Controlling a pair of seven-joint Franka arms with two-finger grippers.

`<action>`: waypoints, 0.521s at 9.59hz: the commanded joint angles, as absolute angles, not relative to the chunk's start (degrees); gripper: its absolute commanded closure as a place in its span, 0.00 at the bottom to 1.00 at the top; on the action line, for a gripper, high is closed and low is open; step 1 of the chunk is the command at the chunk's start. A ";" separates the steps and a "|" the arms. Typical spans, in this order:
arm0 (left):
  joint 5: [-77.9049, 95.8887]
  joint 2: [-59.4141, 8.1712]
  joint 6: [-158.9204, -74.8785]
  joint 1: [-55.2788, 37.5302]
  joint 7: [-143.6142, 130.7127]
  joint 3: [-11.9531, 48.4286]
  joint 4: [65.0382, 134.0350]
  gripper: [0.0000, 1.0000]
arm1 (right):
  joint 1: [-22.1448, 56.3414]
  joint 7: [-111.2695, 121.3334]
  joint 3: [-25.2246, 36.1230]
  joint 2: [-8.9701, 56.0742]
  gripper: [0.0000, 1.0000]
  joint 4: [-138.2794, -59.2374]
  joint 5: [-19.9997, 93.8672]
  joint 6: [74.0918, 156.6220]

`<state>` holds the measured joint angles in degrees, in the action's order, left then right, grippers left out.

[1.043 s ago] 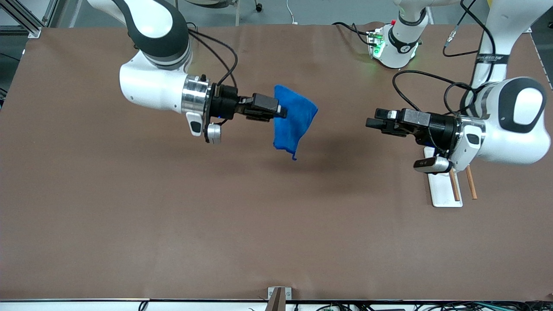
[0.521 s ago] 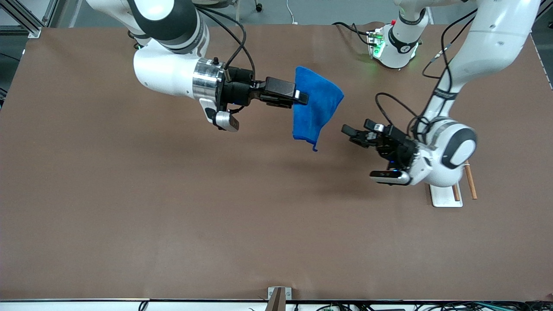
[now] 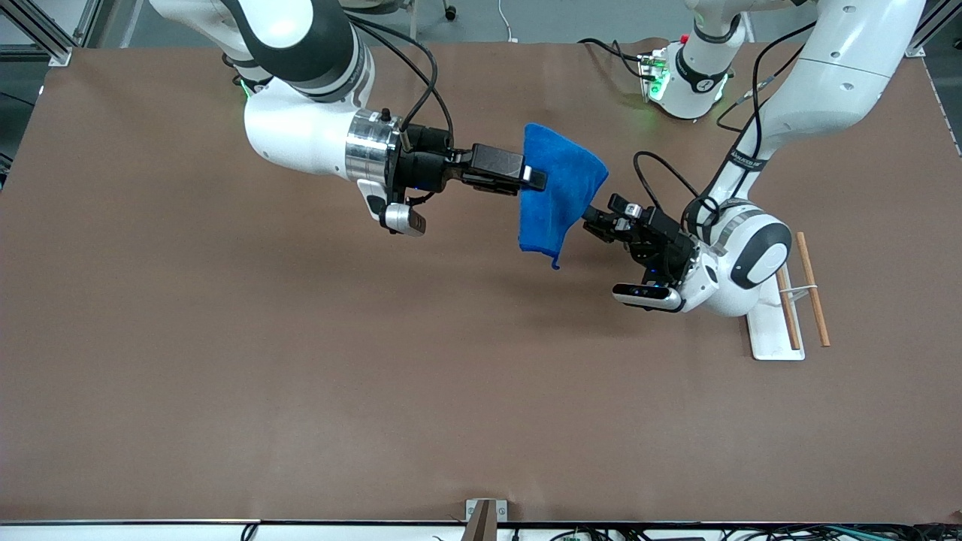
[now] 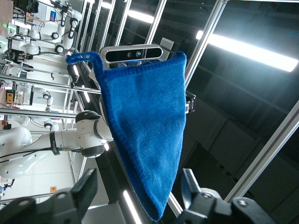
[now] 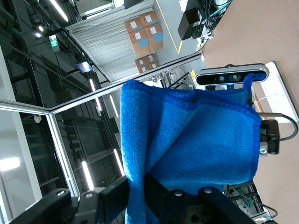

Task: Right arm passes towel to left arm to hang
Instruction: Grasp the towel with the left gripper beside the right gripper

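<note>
Overhead front camera; wrist cameras share towel (image 3: pixel 560 188).

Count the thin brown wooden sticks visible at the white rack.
2: both thin brown wooden sticks lie at the white flat rack near the left arm's end, one stick on it, the other stick along its outer edge. More could hide under the arm.

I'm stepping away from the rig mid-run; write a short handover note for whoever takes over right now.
Right gripper: shut on the towel, holding it in the air over the middle of the table.
Left gripper: open, its fingers on either side of the towel's hanging corner, not gripping.
White rack with wooden rods: on the table toward the left arm's end.
Done: towel lifted and presented.
Left: left gripper closes, right releases, left hangs the towel.
</note>
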<state>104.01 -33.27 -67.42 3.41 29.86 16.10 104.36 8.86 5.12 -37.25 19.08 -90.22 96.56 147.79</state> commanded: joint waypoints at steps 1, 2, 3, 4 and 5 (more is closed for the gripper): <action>106.43 -32.43 -68.03 3.52 29.54 16.96 106.44 0.41 | 9.05 6.15 -37.53 19.69 1.00 -89.03 98.09 148.45; 107.39 -32.34 -68.11 3.25 28.84 16.96 106.26 0.41 | 9.05 6.15 -37.53 19.69 1.00 -89.03 98.09 148.53; 107.49 -32.34 -68.12 3.25 28.74 16.96 106.26 0.49 | 9.05 6.15 -37.53 19.69 1.00 -89.03 98.09 148.54; 107.49 -32.34 -68.12 3.34 28.48 16.96 106.17 0.61 | 9.05 6.15 -37.53 19.69 1.00 -89.03 98.09 148.54; 107.49 -32.34 -68.12 3.25 28.48 16.96 105.91 0.75 | 8.97 6.15 -37.53 19.69 1.00 -89.03 98.00 148.54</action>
